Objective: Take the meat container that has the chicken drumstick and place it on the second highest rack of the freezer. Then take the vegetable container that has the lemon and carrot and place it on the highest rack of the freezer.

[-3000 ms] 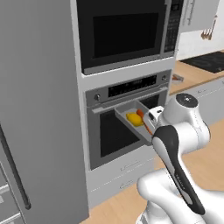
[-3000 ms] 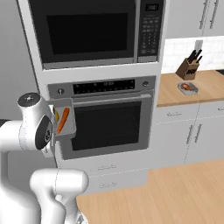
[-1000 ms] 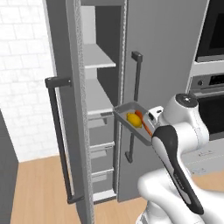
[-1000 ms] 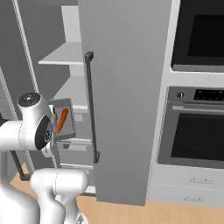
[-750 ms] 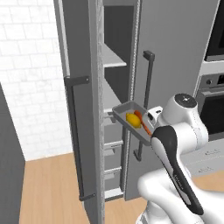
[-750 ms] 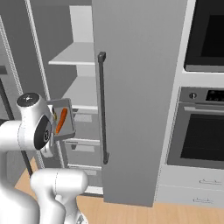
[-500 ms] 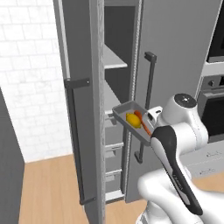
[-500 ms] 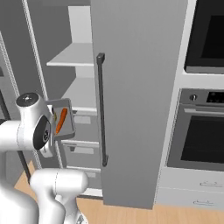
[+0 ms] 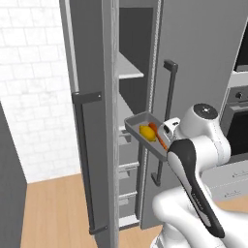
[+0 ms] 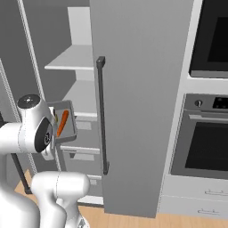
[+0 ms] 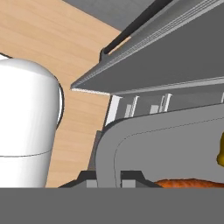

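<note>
Here, in the left base view, the open freezer door (image 9: 92, 121) stands edge-on at 9 o'clock of centre, its dark handle (image 9: 83, 160) running down its face. Just right of it lies the freezer interior (image 9: 131, 97), with a light shelf (image 9: 130, 71) at about 11 o'clock of the picture's centre and drawer fronts (image 9: 127, 172) below. The vegetable container (image 9: 145, 135), a shallow grey tray, hangs in the air in front of this opening, tilted, with the lemon (image 9: 147, 132) and the carrot (image 9: 158, 135) lying side by side in it, the carrot at 3 o'clock of the lemon. The gripper (image 9: 169, 130) holds the tray by its right rim; the white arm (image 9: 198, 145) rises from 5 o'clock. A second grey door (image 9: 203, 58) with its own handle (image 9: 167, 116) fills the upper right.

In the right base view, the arm (image 10: 33, 129) sits at 8 o'clock, the container (image 10: 64, 122) and carrot (image 10: 63, 123) just right of it, in front of the shelves (image 10: 73, 60); the closed door (image 10: 142, 98) and the oven (image 10: 202, 138) follow towards 3 o'clock.

In the hand view, the fingertips (image 11: 133, 177) are pinched on the container's rim (image 11: 107, 148), with the carrot (image 11: 192, 183) at 5 o'clock and the lemon (image 11: 221, 153) at the right edge.
</note>
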{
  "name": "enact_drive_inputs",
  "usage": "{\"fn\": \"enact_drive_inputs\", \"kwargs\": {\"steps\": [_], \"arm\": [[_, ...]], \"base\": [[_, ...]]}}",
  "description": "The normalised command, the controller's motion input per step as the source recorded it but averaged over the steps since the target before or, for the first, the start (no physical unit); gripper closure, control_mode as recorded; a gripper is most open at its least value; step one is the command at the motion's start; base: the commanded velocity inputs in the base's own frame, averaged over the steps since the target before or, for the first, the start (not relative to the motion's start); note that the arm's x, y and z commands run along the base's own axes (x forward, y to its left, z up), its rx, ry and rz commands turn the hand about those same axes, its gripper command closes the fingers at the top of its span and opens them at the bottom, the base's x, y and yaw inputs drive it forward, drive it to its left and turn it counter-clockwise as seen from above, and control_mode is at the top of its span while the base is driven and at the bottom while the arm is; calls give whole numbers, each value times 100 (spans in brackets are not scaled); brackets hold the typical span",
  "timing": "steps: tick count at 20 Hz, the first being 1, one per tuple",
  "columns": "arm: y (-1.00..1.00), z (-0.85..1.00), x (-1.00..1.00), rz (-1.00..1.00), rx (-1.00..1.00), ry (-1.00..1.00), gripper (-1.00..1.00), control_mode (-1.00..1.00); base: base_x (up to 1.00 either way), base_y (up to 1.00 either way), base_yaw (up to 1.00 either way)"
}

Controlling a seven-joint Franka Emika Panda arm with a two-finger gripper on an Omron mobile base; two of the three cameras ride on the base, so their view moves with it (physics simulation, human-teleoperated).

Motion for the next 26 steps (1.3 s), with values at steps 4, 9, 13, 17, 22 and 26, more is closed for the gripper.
{"fn": "enact_drive_inputs", "kwargs": {"steps": [4, 9, 13, 17, 22, 26], "arm": [[0, 0, 0, 0, 0, 0, 100, 100], [0, 0, 0, 0, 0, 0, 100, 100], [0, 0, 0, 0, 0, 0, 100, 100], [0, 0, 28, -1, 0, -1, 100, -100], [-8, 53, 49, -3, 7, -3, 100, -100], [0, 77, 36, 0, 8, -8, 100, -100]], "base": [[33, -4, 0], [48, 0, 0], [62, 0, 0], [28, 0, -1], [0, 0, 0], [0, 0, 0]]}}
